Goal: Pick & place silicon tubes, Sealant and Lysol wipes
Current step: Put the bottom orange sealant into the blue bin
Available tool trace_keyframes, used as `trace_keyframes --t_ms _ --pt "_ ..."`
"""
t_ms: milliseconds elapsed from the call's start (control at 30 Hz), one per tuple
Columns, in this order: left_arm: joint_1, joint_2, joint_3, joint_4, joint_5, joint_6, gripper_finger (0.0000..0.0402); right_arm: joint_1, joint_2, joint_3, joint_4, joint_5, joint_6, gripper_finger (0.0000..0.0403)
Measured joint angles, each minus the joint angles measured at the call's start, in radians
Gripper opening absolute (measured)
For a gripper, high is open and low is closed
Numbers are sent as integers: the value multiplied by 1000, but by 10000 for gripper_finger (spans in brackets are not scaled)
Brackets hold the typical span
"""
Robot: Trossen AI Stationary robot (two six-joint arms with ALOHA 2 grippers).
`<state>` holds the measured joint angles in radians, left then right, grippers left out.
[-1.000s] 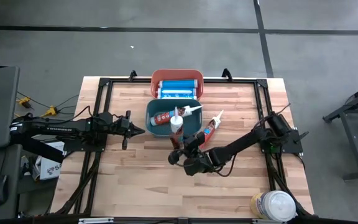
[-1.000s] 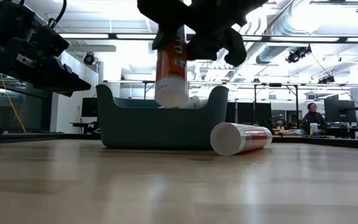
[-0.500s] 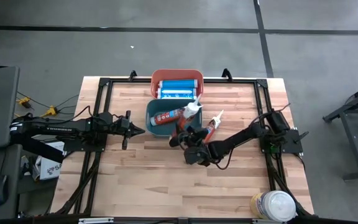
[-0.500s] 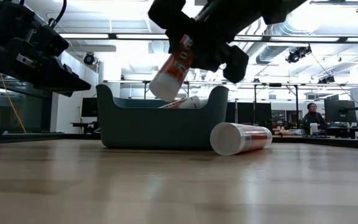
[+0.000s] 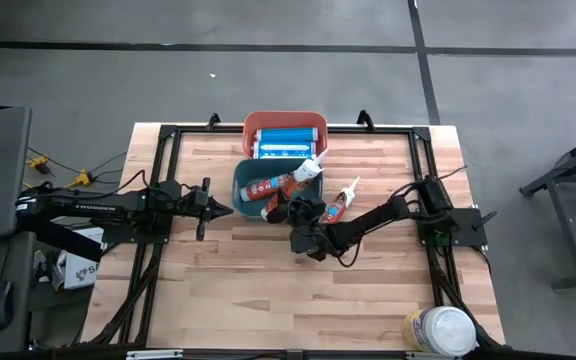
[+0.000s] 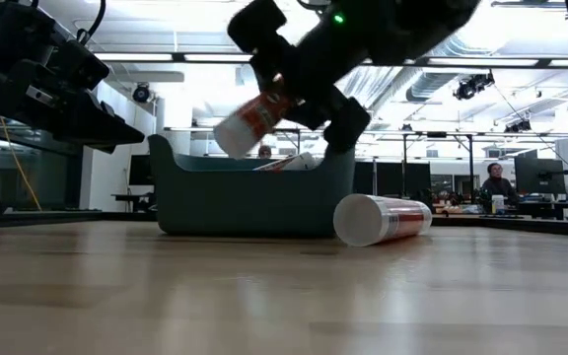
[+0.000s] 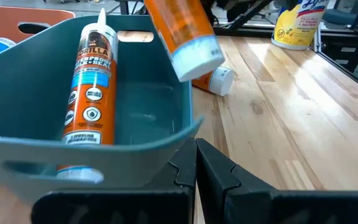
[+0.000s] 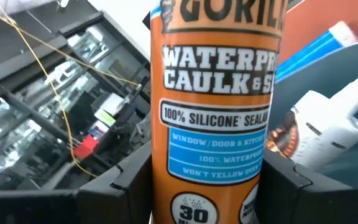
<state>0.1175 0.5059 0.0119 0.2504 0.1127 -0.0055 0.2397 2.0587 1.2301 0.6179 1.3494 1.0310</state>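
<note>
Sealant is in transit: from above, the right gripper (image 5: 290, 200) has its jaws clamped round an orange caulk tube (image 5: 301, 176) held slantwise over the near-right corner of the teal bin (image 5: 240, 180), its long axis running from the jaws up toward the white nozzle, which points at the red bin (image 5: 284, 120) behind. A second tube (image 5: 264, 187) already lies in the teal bin, a third tube (image 5: 342, 201) lies on the wooden worktop (image 5: 218, 270) just right of that bin, blue cartridges (image 5: 285, 139) fill the red bin, and the Lysol wipes (image 5: 438, 329) stand well apart at the near-right corner, far nearer the right arm. The left gripper (image 5: 220, 210) waits with jaws closed just left of the teal bin. At worktop height, the held tube hangs tilted above the bin's smooth rounded rim, flat white base lowest, clear of the wall; the loose tube lies on its side beside the bin. The left wrist view shows the glossy plastic bin with one tube resting inside, the carried tube's base hovering over the rim, and the fat yellow canister far off. The right wrist view shows both dark fingers (image 8: 114, 186) pressed on the tube's printed cylindrical label. My judgement: the drop only needs the tube lowered along its tilt into the bin.
</note>
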Motion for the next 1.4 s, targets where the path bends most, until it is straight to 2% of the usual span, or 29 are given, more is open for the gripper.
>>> trace_keyframes --t_ms 133,267,567,667,867,1033,1200,1400 --pt "0 0 0 0 0 0 0 -10 25 69 -28 4 -13 199" --pt "0 0 0 0 -1 0 0 -11 26 114 -145 18 -46 199" --pt "0 0 0 0 -3 0 0 -4 26 227 -348 58 -208 199" --pt "0 0 0 0 -3 0 0 -5 26 275 -482 65 -292 199" --pt "0 0 0 0 -3 0 0 -31 27 416 -868 45 -540 199" --pt "0 0 0 0 -2 0 0 -56 27 450 -988 -54 -742 199" --pt "0 0 0 0 -1 0 0 -84 27 394 -992 -209 -932 199" --pt "0 0 0 0 2 0 0 -108 27 344 -980 -285 -1092 199"
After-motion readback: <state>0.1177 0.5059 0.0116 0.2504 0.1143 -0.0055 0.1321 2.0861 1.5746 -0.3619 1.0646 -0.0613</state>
